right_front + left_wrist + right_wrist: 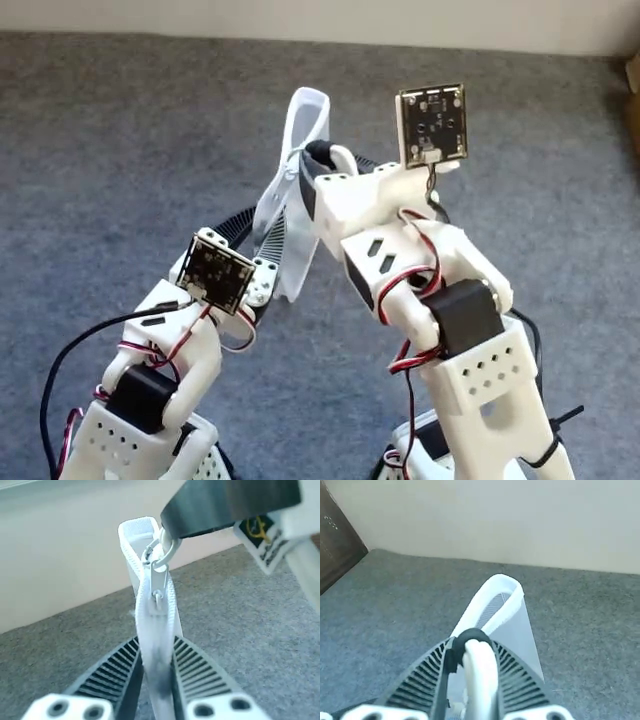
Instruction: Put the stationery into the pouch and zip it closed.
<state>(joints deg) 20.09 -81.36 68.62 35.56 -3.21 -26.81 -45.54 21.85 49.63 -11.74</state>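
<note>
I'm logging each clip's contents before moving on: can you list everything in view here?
pouch: 1, translucent white, held up off the carpet between both grippers
pull: 1, silver, on the zip near the pouch's upper end
carpet: 1, grey, under both arms
wall: 1, cream, beyond the carpet
furniture: 1, dark brown, at the carpet's edge
left gripper: 1, black and white, clamped on the pouch's zip edge
right gripper: 1, black and white, at the pull's end of the pouch

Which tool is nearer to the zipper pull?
Right. The right tool grips the white strap loop on the zipper pull's ring; the left tool clamps the pouch farther along the zipper, short of the pull.
</note>
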